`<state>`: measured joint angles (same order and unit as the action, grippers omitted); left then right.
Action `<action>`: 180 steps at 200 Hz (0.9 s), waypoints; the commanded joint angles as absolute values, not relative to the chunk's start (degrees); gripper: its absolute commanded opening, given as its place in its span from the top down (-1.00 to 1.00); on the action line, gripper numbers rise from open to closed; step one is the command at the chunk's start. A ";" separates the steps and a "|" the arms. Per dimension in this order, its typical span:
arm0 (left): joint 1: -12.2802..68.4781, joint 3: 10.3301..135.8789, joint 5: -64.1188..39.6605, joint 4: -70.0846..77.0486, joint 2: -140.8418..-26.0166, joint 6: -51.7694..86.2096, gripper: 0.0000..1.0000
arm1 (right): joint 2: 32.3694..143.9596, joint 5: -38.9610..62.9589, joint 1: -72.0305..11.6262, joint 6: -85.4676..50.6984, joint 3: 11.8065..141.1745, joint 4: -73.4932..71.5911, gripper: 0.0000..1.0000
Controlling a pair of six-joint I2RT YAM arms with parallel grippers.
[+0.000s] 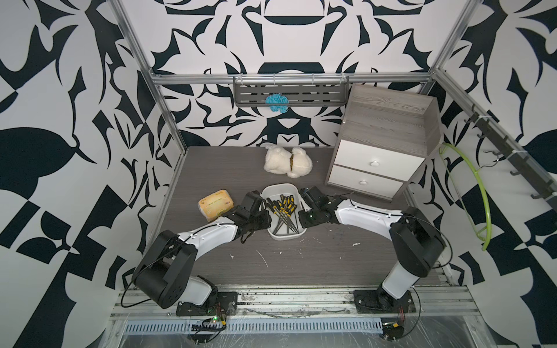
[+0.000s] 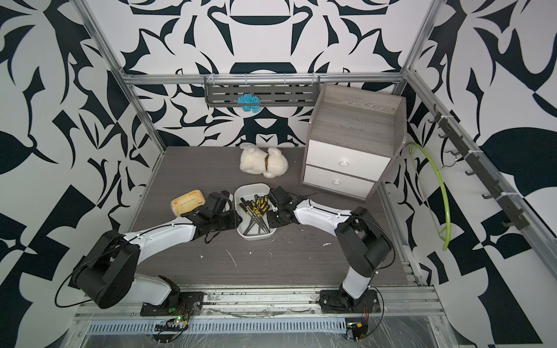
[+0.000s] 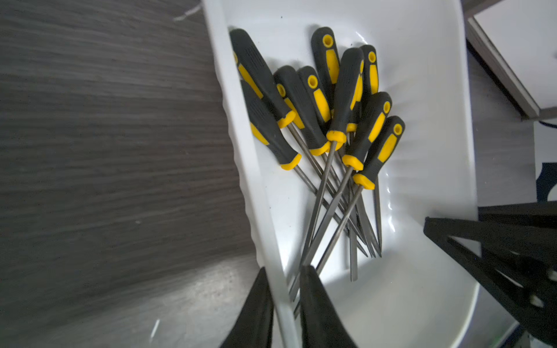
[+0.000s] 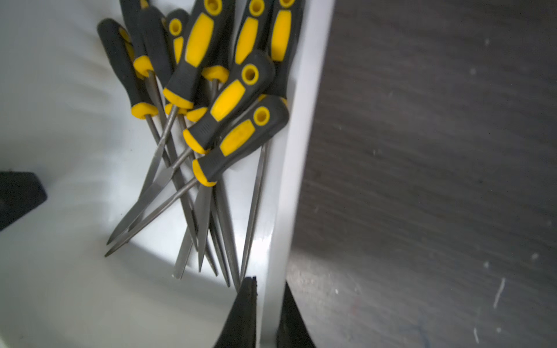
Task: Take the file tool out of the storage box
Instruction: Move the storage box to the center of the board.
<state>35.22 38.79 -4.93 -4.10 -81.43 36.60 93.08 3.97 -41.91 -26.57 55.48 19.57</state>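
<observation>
The storage box (image 1: 281, 186) is a shallow white tub in the middle of the table, seen in both top views (image 2: 252, 185). Several file tools (image 1: 283, 211) with black-and-yellow handles lie crossed inside it, handles toward the far end. My left gripper (image 3: 284, 271) is shut on the box's left side wall (image 3: 241, 135), one finger inside and one outside. My right gripper (image 4: 268, 281) is shut on the opposite wall (image 4: 304, 120) the same way. Neither gripper touches the file tools (image 3: 331, 120), which lie loose in the tub (image 4: 211, 105).
A white plush bear (image 1: 287, 162) lies behind the box. A grey wood-grain cabinet (image 1: 382, 141) with white drawers stands at the back right. A yellow packet (image 1: 216, 205) lies left of the left wrist. A wall shelf (image 1: 289, 93) holds a blue tuft.
</observation>
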 commanded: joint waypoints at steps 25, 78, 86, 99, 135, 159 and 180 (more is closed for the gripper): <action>40.62 35.86 -3.66 -3.36 -80.42 37.06 0.59 | 81.75 6.11 -44.83 -27.77 44.75 17.27 0.66; 42.54 37.37 -0.36 -5.85 -80.46 36.07 0.50 | 80.79 4.69 -44.84 -27.79 43.78 17.64 0.57; 42.54 37.33 0.23 -6.23 -80.12 35.87 0.46 | 80.49 4.56 -44.82 -27.97 43.49 17.69 0.57; 42.54 37.22 1.00 -6.42 -79.45 35.77 0.39 | 79.61 5.13 -44.82 -28.35 42.67 16.63 0.56; 42.54 37.54 1.93 -6.99 -77.91 35.55 -0.01 | 79.08 4.55 -44.82 -28.29 42.64 16.88 0.37; 42.56 38.46 3.43 -7.51 -78.06 34.53 -0.14 | 78.45 5.61 -44.83 -28.98 42.02 16.02 0.36; 42.45 41.51 4.90 -9.12 -80.26 32.50 0.05 | 77.57 6.45 -44.82 -29.23 41.50 15.36 0.36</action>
<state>42.46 38.13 2.37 -6.26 -78.87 35.40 79.85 5.06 -44.51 -28.97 42.00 16.91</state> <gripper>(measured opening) 0.504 0.321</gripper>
